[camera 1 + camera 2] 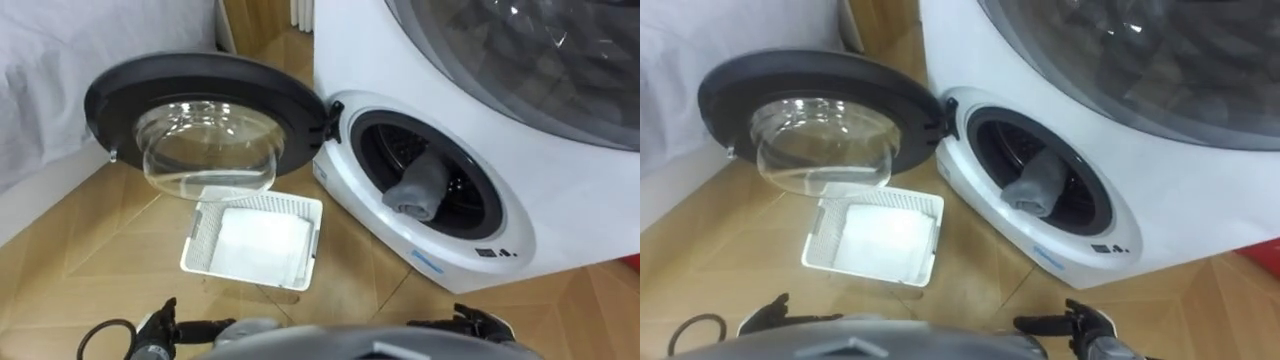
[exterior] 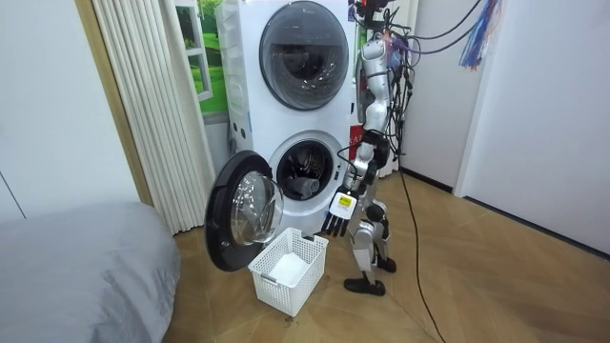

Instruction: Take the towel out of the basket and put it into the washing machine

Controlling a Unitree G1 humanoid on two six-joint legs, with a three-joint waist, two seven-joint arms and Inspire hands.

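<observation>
Grey towel (image 1: 420,185) sits in the washing machine (image 1: 560,200) mouth, partly over the rim; probably needs pushing in. White towel (image 1: 262,240) lies in basket (image 1: 199,240). Left hand (image 2: 335,221) hangs empty, fingers straight.

White basket (image 1: 203,236) and washing machine (image 1: 560,200) on wooden floor (image 1: 90,235)

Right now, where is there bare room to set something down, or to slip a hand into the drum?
Bare floor lies left of the basket and between it and the machine. In the drum, the gap right of the towel is free. Crowded: by the door, where the basket sits, holding white cloth.
</observation>
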